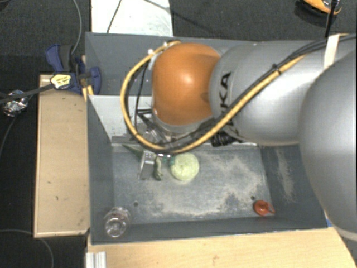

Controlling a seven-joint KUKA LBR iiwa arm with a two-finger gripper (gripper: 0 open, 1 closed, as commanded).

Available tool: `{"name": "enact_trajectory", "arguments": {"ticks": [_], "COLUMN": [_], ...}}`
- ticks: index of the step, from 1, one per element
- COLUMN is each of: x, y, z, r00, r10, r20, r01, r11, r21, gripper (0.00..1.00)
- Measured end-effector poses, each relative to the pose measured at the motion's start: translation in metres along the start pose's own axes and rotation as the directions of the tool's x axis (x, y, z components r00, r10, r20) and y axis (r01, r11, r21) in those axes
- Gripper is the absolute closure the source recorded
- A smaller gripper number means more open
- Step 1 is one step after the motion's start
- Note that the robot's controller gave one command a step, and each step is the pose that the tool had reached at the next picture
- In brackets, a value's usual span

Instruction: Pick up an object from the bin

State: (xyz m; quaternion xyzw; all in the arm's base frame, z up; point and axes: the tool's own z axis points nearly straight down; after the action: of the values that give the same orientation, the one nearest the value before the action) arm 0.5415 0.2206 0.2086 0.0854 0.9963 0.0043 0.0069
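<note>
In the camera view, my gripper (152,167) hangs low over the bin floor (223,188), left of the frame's centre, just beneath the orange cover (181,82) on my wrist. The cover and cables hide much of it, so I cannot tell whether it is open or closed, and I see nothing plainly held in it.

The nearest thing is a pale green ball (184,167), lumpy and roundish, lying just beside the gripper on its right in the frame and level with it. I cannot tell whether they touch. Being round, the ball has no long axis to line up with. As I judge it, the coming move turns on a small sideways shift toward the frame's right to bring the gripper over the ball, before any closing.

Two other things lie well apart from me: a small orange-red piece (262,207) at the lower right of the floor, and a small clear jar (115,222) in the lower left corner.
</note>
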Motion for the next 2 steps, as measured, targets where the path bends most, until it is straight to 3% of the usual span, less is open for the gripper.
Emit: {"name": "enact_trajectory", "arguments": {"ticks": [1, 2], "x": [0.001, -0.018], "y": [-0.027, -0.064], "z": [0.053, 0.098], "r00": [1.000, 0.985], "r10": [-0.019, -0.174], "r20": [-0.009, -0.008], "r01": [0.019, 0.174], "r11": [1.000, 0.985], "r21": [0.005, 0.003], "gripper": [0.00, 0.00]}}
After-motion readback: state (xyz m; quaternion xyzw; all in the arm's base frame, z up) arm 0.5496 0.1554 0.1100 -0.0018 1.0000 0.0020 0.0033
